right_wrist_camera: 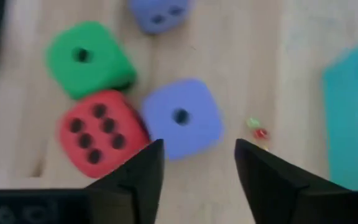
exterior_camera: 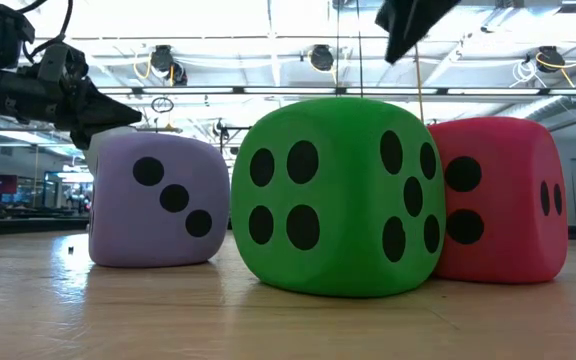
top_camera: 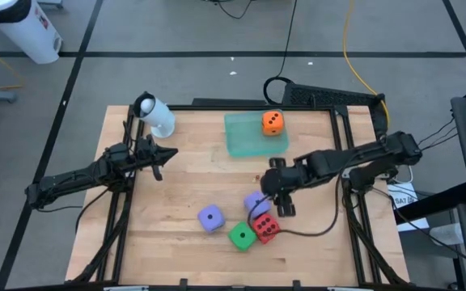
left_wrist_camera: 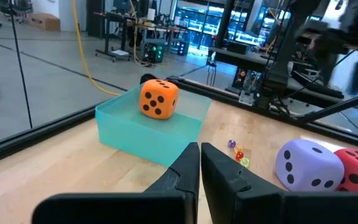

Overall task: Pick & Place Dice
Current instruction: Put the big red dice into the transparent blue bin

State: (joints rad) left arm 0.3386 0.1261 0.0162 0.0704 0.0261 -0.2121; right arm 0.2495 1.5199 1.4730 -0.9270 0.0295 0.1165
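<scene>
Five dice show in the high view. The orange die [top_camera: 272,121] sits in the translucent green tray [top_camera: 245,139]. One purple die [top_camera: 210,217], the green die [top_camera: 242,235], the red die [top_camera: 265,228] and the second purple die [top_camera: 254,200] rest on the wood. My right gripper [top_camera: 277,196] hangs open well above that second purple die [right_wrist_camera: 182,118], its fingers [right_wrist_camera: 143,171] apart and clear of it. My left gripper [left_wrist_camera: 199,155] is shut and waits over the table's left side [top_camera: 156,153].
A white cylinder [top_camera: 156,115] lies at the table's far left corner. A few tiny coloured beads [right_wrist_camera: 257,129] lie on the wood between the second purple die and the tray. The red die [right_wrist_camera: 98,130] and green die [right_wrist_camera: 86,56] crowd against this purple die.
</scene>
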